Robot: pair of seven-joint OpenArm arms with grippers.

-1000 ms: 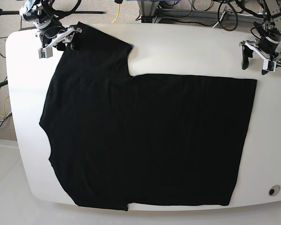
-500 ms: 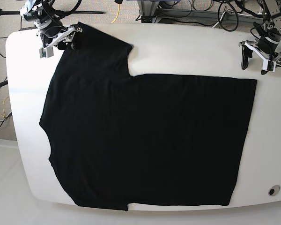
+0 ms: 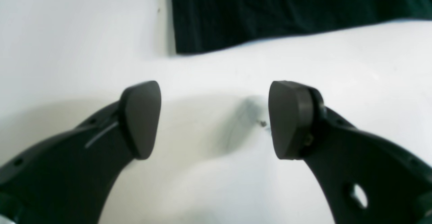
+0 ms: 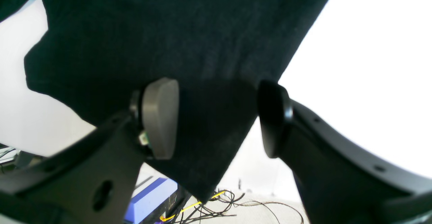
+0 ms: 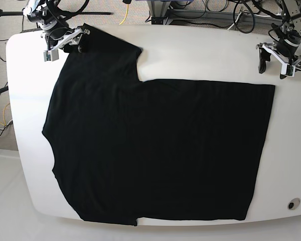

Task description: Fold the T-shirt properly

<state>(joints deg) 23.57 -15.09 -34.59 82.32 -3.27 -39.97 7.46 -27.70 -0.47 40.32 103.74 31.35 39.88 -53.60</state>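
Lying flat, T-shirt (image 5: 155,145) runs lengthwise across table (image 5: 205,50).

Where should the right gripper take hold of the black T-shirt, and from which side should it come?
Probably at the sleeve corner of the T-shirt, coming from the table's far edge. The right gripper stands open astride it, and the cloth there lies as one flat, thin flap near the table rim.

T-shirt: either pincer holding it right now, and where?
Nothing is held. The right pincer stands open astride the sleeve corner of the T-shirt, pads apart from the cloth; the left pincer is open over bare table.
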